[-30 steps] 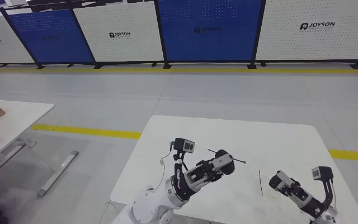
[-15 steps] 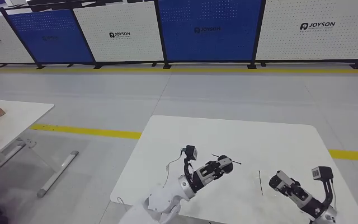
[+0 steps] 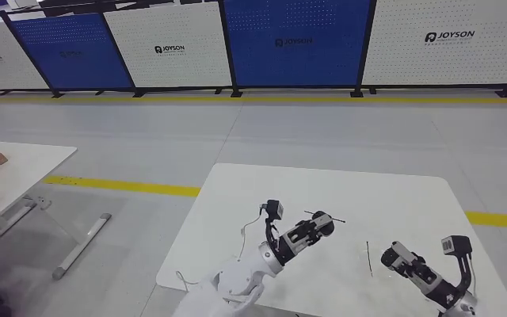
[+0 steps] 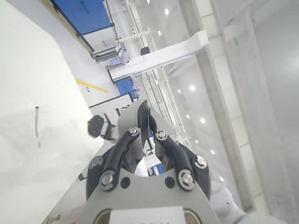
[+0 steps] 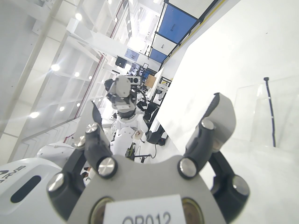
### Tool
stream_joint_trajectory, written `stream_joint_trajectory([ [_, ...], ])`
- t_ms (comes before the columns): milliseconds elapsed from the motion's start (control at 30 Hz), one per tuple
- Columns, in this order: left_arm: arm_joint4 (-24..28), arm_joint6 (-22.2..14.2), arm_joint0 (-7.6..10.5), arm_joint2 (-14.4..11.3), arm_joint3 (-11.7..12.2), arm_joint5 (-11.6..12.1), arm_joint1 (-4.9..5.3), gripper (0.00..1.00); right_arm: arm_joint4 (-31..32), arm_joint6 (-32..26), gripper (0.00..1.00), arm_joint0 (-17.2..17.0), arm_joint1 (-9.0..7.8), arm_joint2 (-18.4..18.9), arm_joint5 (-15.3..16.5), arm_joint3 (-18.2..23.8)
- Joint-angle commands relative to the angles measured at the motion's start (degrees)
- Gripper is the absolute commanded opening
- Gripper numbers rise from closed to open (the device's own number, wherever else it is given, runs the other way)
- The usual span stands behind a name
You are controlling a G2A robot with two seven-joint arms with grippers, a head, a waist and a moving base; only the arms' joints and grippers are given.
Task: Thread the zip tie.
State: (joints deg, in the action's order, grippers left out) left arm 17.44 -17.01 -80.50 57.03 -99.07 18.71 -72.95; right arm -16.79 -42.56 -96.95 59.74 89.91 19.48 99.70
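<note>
A thin black zip tie [image 3: 334,218] is held above the white table [image 3: 317,182], with my left gripper [image 3: 321,224] shut on its middle. In the left wrist view the gripper [image 4: 146,115] pinches the tie [image 4: 148,127] edge-on between its dark pads. A second black zip tie [image 3: 369,258] lies flat on the table between the arms; it is also in the left wrist view [image 4: 37,122] and the right wrist view [image 5: 271,113]. My right gripper [image 3: 389,257] is raised over the table's near right, just beside that tie. Its fingers stand open [image 5: 156,110] with nothing between them.
The table's near edge runs close under both arms, and its far half is bare. Blue and white partition panels [image 3: 293,43] stand across the floor behind. Another white table [image 3: 24,162] shows at the far left.
My left wrist has turned, its camera shifting right, and the held zip tie has drifted slightly right. The right arm and the tie on the table have stayed put.
</note>
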Motion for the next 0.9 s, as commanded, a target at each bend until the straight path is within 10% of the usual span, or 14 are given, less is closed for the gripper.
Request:
stream_joint_trajectory([
  [0,-0.36,-1.12,-2.01,1.04,-5.0,0.77,0.41,0.0,0.0,0.0,1.0,0.0,0.0,0.0,0.0,0.0],
  [200,2.72,-6.0,-9.63,6.69,-19.54,0.77,1.37,0.0,0.0,0.0,1.0,0.0,0.0,0.0,0.0,0.0],
  [333,3.6,-8.64,-12.94,9.9,-22.84,0.77,1.31,0.0,0.0,0.0,1.0,0.0,0.0,0.0,0.0,0.0],
  [500,1.31,-9.12,-13.31,10.45,-19.95,0.77,0.86,0.0,0.0,0.0,1.0,0.0,0.0,0.0,0.0,0.0],
  [867,-5.34,-4.09,-6.0,3.47,-4.49,-3.61,-0.37,0.0,0.0,0.0,1.0,0.0,0.0,0.0,0.0,0.0],
])
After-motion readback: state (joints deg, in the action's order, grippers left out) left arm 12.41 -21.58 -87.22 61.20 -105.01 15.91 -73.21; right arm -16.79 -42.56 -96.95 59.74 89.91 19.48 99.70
